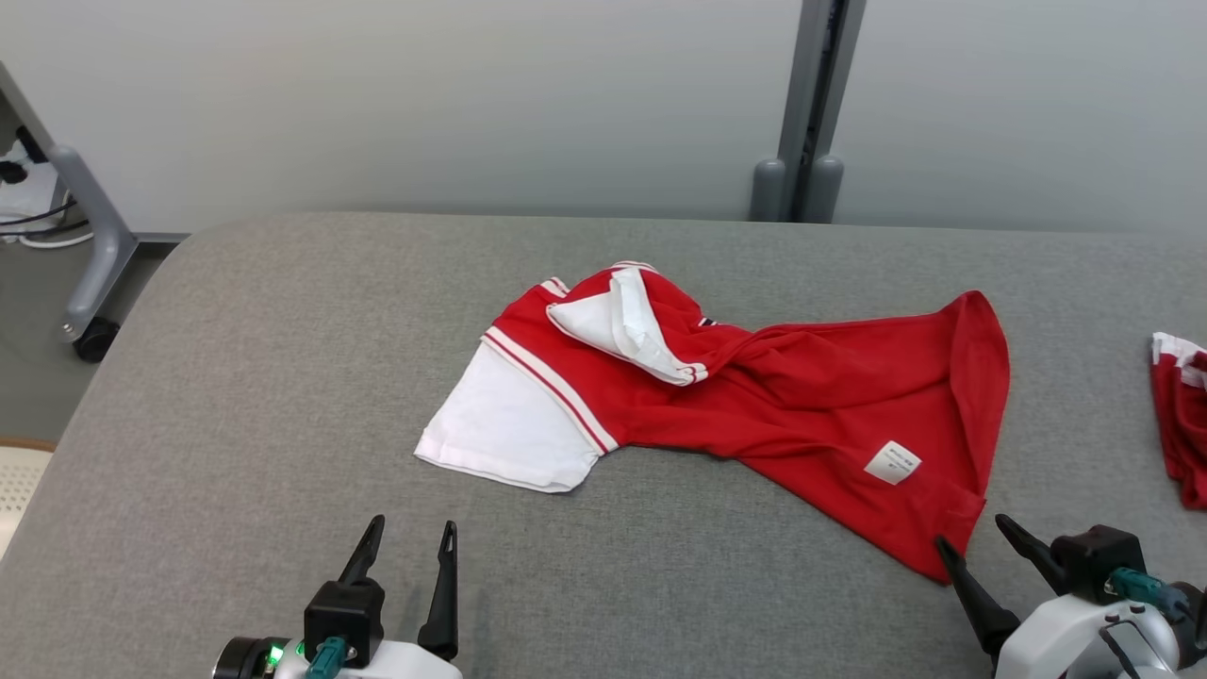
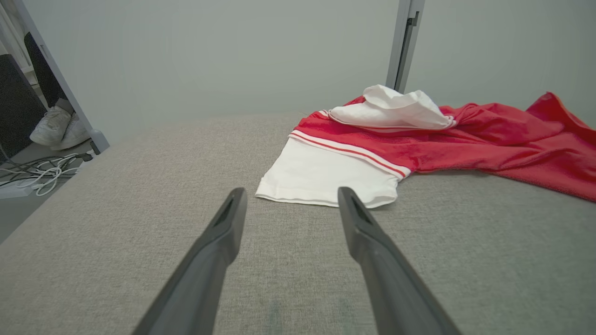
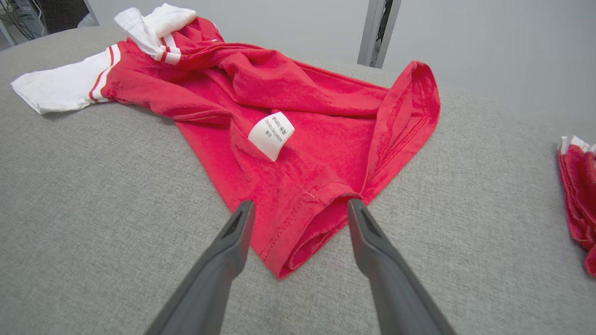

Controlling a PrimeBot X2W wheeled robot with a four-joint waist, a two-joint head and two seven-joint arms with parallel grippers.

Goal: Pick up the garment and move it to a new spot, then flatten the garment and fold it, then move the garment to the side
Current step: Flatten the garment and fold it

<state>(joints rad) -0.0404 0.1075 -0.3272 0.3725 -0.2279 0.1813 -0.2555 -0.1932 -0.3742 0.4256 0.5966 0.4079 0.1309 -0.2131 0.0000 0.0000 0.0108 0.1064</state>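
garment lies twisted on the desk. left end effector spread, empty, near white sleeve; right end effector spread astride hem corner. flattening looks next: pinch corners, pull apart.

Grey fabric table under crumpled red-and-white garment, second red cloth rightward

Red garment with white sleeve, red-and-white striped trim, on grey table

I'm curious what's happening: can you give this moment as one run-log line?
red-and-white shirt: crumpled on grey table | left gripper: open, empty | right gripper: open, at hem
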